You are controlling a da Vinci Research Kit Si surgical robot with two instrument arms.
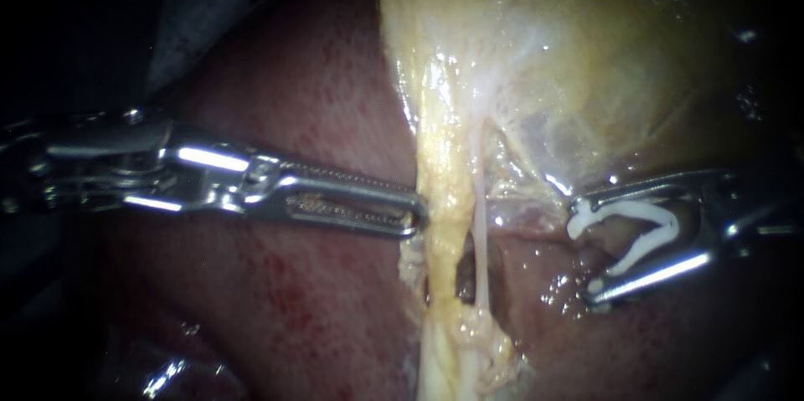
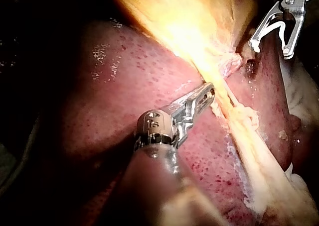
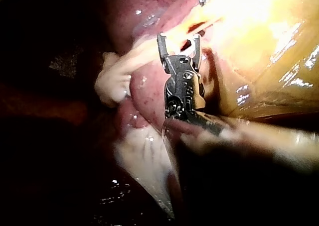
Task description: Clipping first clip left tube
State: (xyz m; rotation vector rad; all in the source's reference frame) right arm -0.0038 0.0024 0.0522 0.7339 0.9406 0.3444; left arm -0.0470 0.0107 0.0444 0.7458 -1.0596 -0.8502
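Where the yellow gallbladder narrows toward the near side, two tubes running down over the dark red liver. Left tube: the thicker of the pair, yellow and fatty in look, wet and glistening, ragged along both edges. Just right of it a pale tube, much thinner, almost white, straight and taut. Between the two a dark slit of a gap. Nearer than that, both merged into a lumpy yellowish knot of tissue.

Left instrument in from the left, lying low across the liver. Claw closed, its two toothed halves together, tip touching the left edge of the left tube about level with the top of the gap. Seen from the left wrist camera, the same: closed tip against the yellow strand.

Right instrument in from the right. Claw spread wide yet gripping an open white clip, one arm seated along each half, mouth facing left toward the tubes. Clip to the right of the pale tube, near it but apart, with the left tube farther left again.
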